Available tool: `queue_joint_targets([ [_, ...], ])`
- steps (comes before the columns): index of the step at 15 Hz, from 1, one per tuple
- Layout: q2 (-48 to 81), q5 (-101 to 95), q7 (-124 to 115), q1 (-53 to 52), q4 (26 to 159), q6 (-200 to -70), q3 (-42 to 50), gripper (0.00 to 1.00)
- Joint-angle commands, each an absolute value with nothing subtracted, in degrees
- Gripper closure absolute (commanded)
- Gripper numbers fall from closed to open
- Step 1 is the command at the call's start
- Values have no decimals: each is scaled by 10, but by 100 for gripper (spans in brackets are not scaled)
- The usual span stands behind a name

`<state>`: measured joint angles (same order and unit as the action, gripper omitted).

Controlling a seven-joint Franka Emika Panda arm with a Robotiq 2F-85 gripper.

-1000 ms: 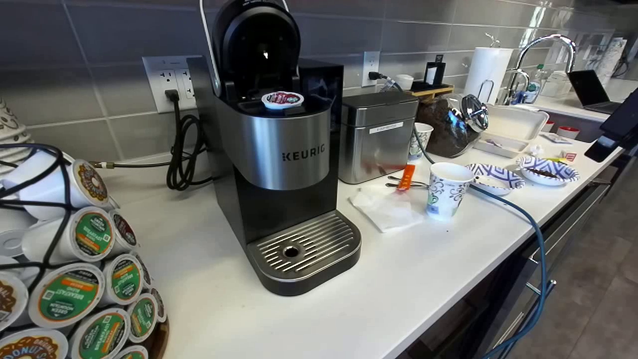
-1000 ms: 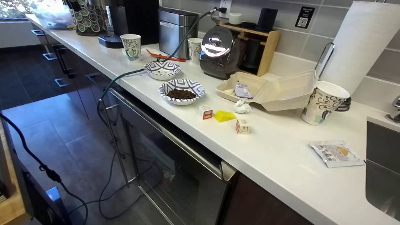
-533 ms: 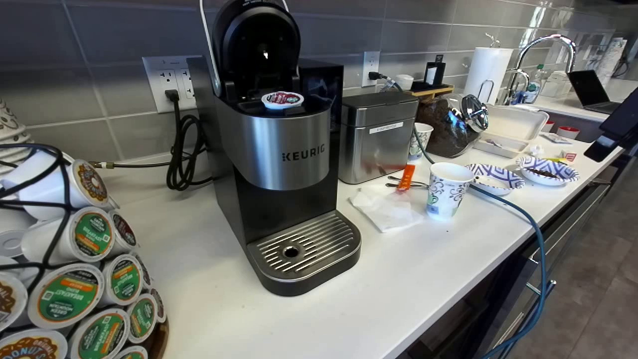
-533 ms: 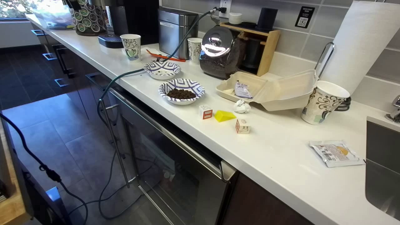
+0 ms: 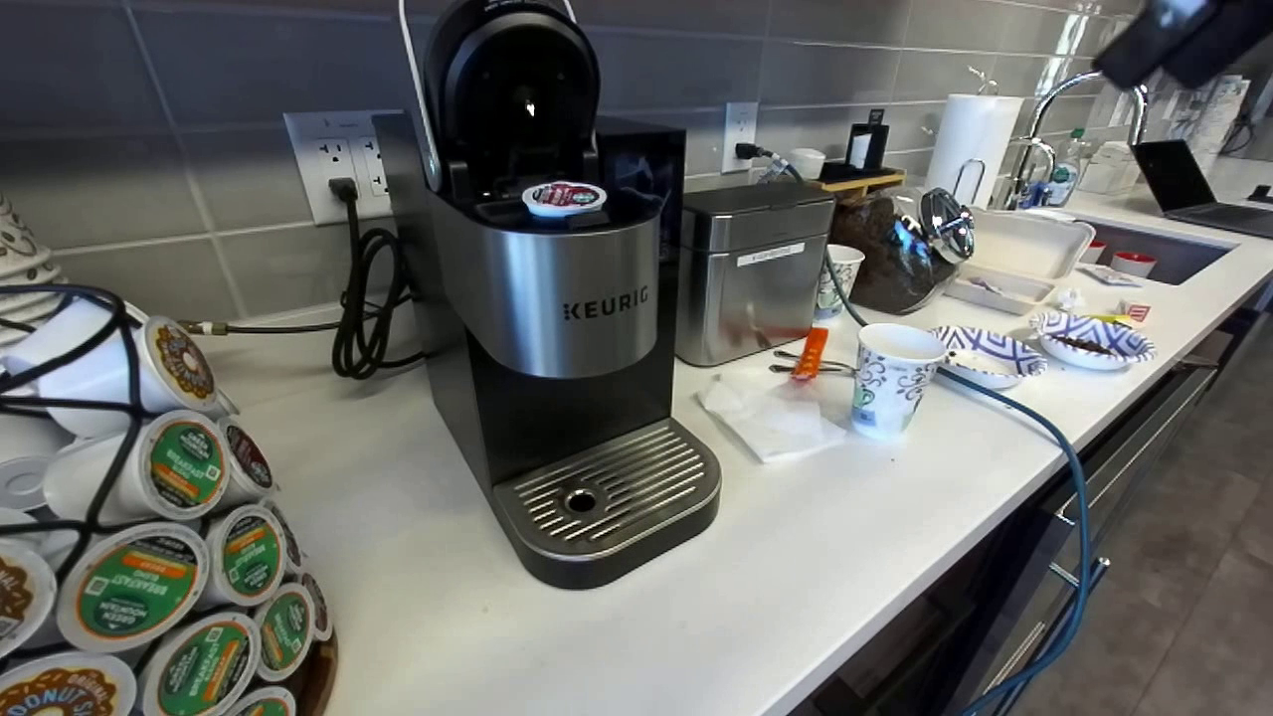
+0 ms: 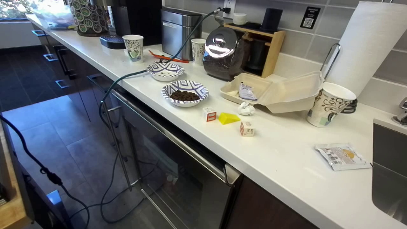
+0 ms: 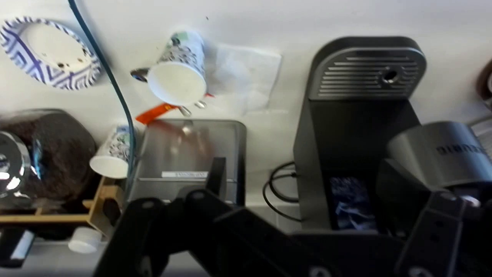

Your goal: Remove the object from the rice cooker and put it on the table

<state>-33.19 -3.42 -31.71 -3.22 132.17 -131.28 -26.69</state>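
Far left in an exterior view, a heap of pods behind black wire, many with green and orange lids. To the right, on the white counter, the brewer, with top tipped up and a cord looped beside it by the wall. In the brewer's uncovered top, the lone pod, white with a dark red lid. Next, near the wall, a steel box with a white label; in front of it, a napkin and an orange strip. Then an upright cup, with another cup farther back between box and jar. Over the counter's edge, down toward the floor, a blue cable. Past it, in both exterior views, two patterned bowls, with dark bits in the one farther right. Behind these, a tray with its lid back and a packet inside; on the near side, a yellow block between two cubes, and a crumpled tissue. Farther right, a third cup just in front of a paper roll, then a flat sachet beside the sink. In the wrist view, the gripper, fingers well apart; high at right in an exterior view, a dark blur, probably the same tool.
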Motion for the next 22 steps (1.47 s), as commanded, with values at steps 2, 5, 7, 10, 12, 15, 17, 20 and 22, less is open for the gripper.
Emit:
queue_joint_targets([
  [2,-204,-89,-344,-20,1139,-1264,-322,0],
  [5,-113,-97,-349,-37,1039,-1203,-341,0],
  [7,-165,-100,-347,-56,1096,-1239,-310,0],
  [10,-163,-103,-346,-63,1096,-1239,-300,0],
  [12,-131,-127,-463,-25,1067,-1215,-357,0],
  [15,-73,-182,-578,-15,1033,-1186,-418,0],
  [17,-23,-257,-657,-52,1000,-1159,-419,0],
  [20,59,-356,-719,-103,929,-1107,-409,0],
  [22,115,-376,-681,-150,867,-1074,-381,0],
])
